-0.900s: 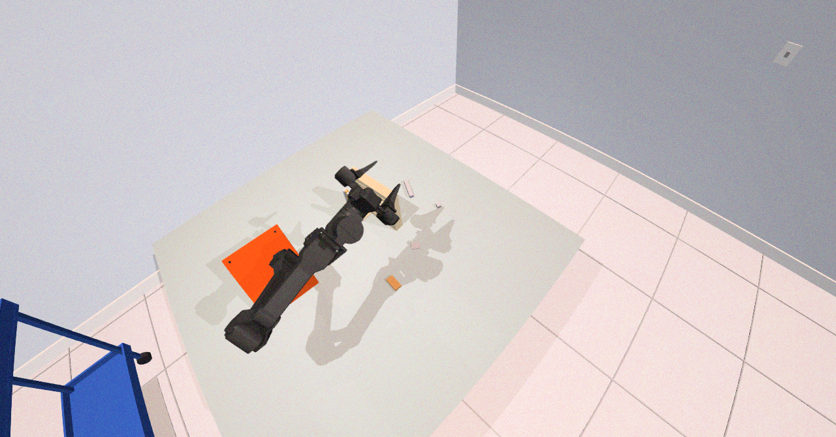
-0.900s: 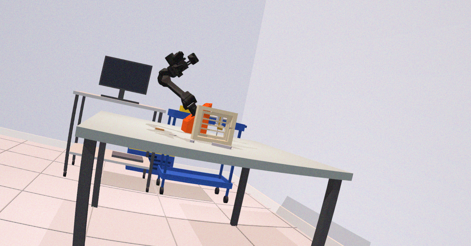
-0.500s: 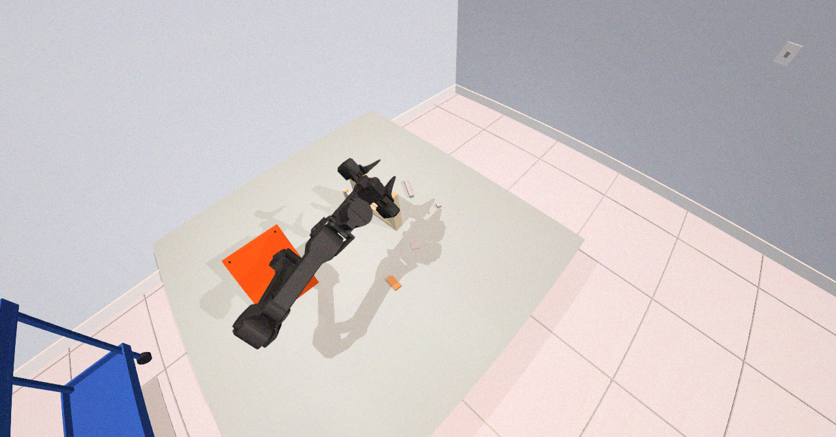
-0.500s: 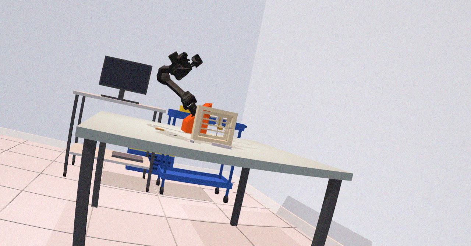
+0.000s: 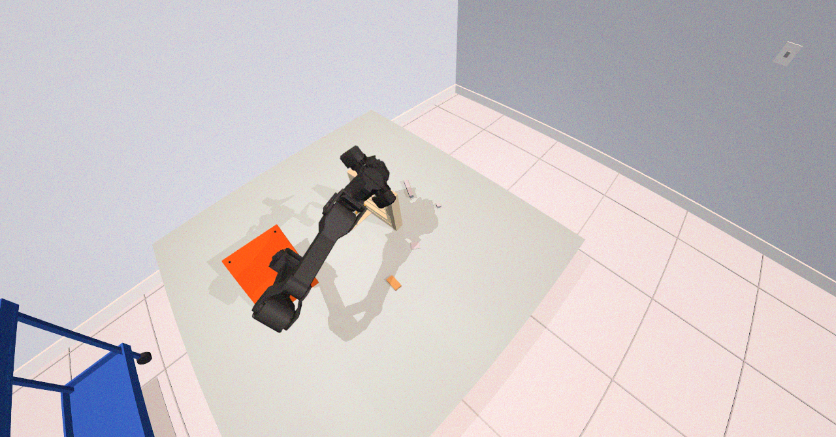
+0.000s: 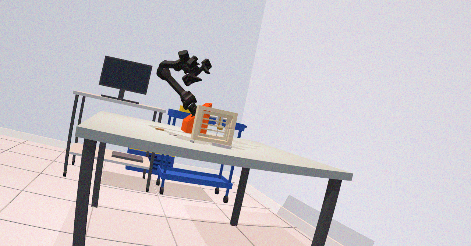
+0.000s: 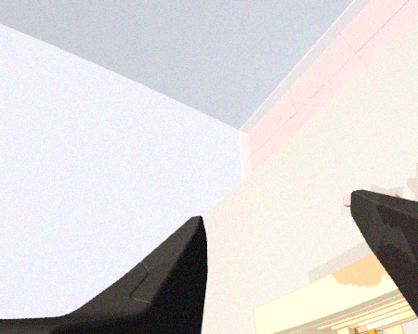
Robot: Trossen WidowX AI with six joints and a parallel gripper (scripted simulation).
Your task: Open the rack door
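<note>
The pale wooden rack frame stands upright on the table. A small yellow handle shows upright through the frame in the exterior view. The door's bars show behind the frame's opening, but its angle and the handle's turn cannot be told. My gripper is open, with nothing between its fingers. It hangs well above the rack, clear of the door and handle. In the top view the arm covers much of the rack and hides the fingertips.
The arm stands at an orange base. An orange block lies on the table. A pinkish bar and a small piece lie beside the rack. A monitor stands behind.
</note>
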